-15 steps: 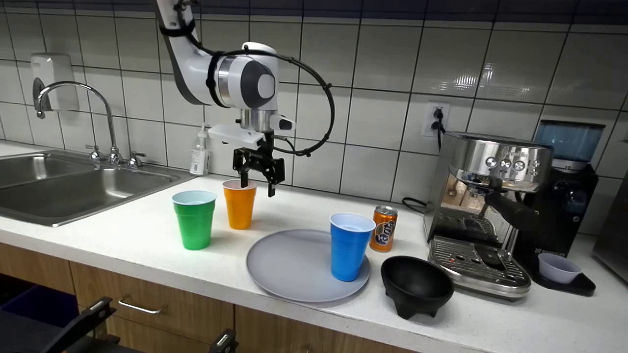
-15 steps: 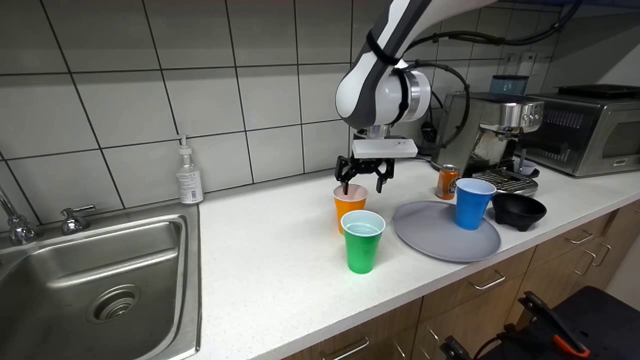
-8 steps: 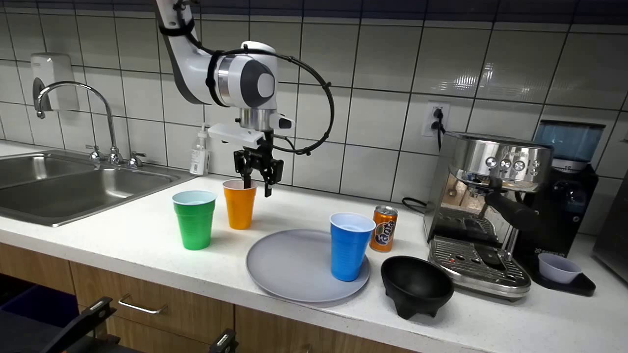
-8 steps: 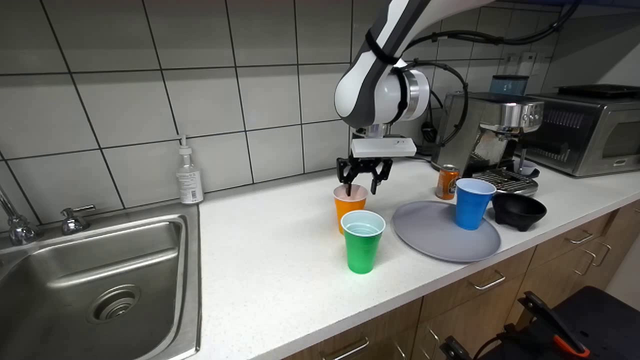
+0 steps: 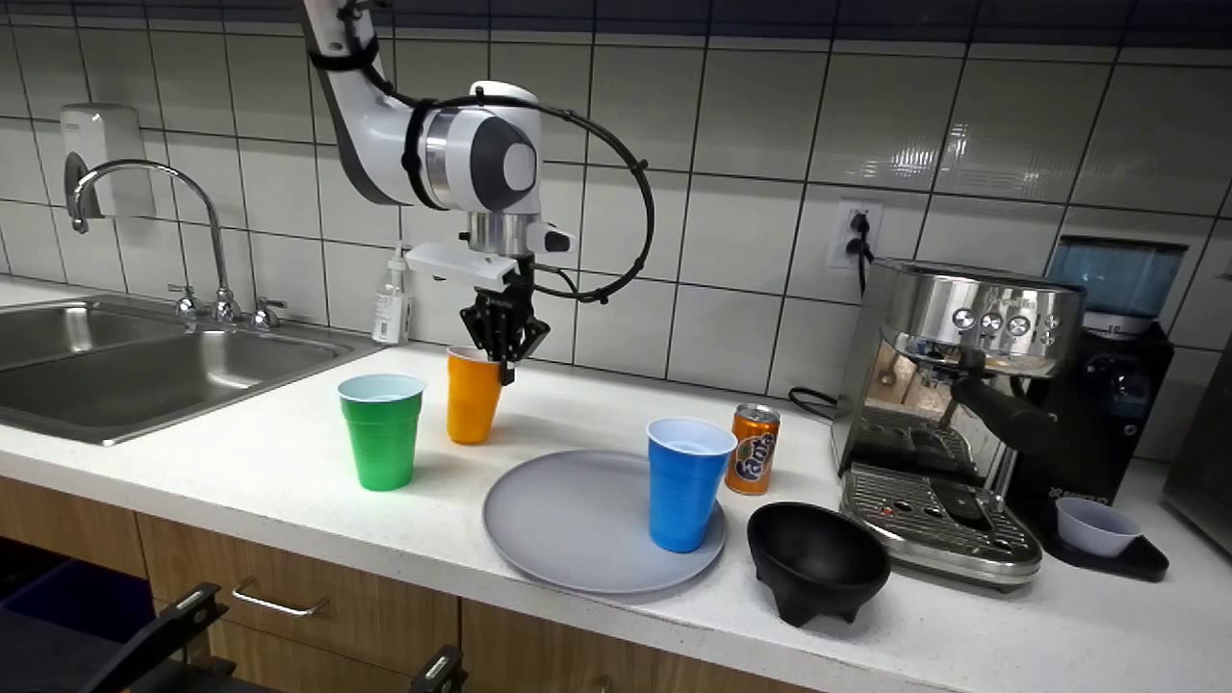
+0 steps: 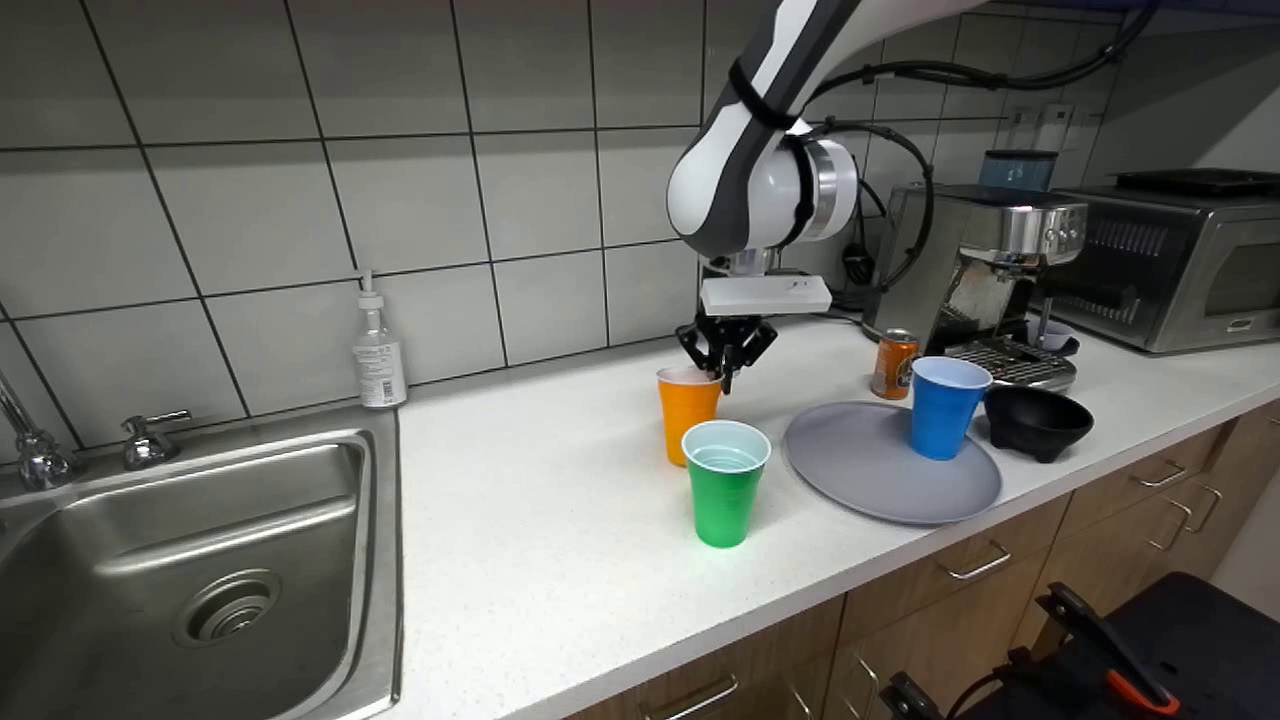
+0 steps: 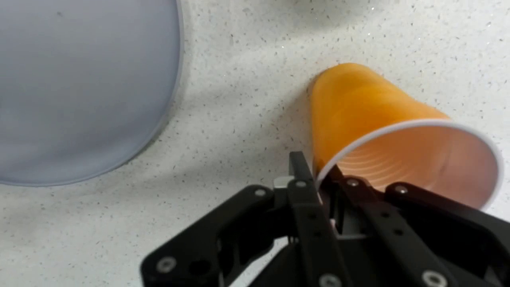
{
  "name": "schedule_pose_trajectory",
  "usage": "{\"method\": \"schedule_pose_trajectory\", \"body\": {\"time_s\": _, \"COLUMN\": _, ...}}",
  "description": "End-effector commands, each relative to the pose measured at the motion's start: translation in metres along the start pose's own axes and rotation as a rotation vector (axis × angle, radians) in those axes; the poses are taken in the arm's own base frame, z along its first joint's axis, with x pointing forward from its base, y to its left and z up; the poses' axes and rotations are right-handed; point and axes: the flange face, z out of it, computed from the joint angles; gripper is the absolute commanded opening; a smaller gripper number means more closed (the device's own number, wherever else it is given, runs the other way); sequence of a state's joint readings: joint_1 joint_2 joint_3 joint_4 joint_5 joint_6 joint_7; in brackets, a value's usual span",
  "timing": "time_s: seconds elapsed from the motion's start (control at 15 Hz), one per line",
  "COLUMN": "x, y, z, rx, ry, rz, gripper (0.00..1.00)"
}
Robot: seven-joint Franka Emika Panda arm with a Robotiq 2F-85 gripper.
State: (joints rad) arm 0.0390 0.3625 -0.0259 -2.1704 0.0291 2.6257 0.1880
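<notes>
The gripper [image 7: 316, 166] is pinching the orange cup [image 5: 472, 402] by its rim, jaws nearly together; a can [image 5: 753, 449] (marked "Fanta") is standing near the blue cup [image 5: 685, 499].

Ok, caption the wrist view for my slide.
Gripper pinching an orange cup by its rim, one finger inside, with a gray plate nearby on the speckled counter.
</notes>
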Motion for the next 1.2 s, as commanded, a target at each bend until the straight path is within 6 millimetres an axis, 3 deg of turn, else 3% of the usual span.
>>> {"method": "schedule_pose_trajectory", "body": {"time_s": 0.0, "x": 0.001, "y": -0.003, "z": -0.006, "rx": -0.018, "ry": -0.006, "rz": -0.003, "gripper": 0.0}}
{"method": "schedule_pose_trajectory", "body": {"time_s": 0.47, "x": -0.006, "y": -0.001, "z": -0.021, "rx": -0.015, "ry": 0.007, "rz": 0.079, "gripper": 0.01}}
{"method": "schedule_pose_trajectory", "body": {"time_s": 1.13, "x": -0.025, "y": 0.037, "z": -0.046, "rx": -0.06, "ry": 0.062, "rz": 0.444, "gripper": 0.01}}
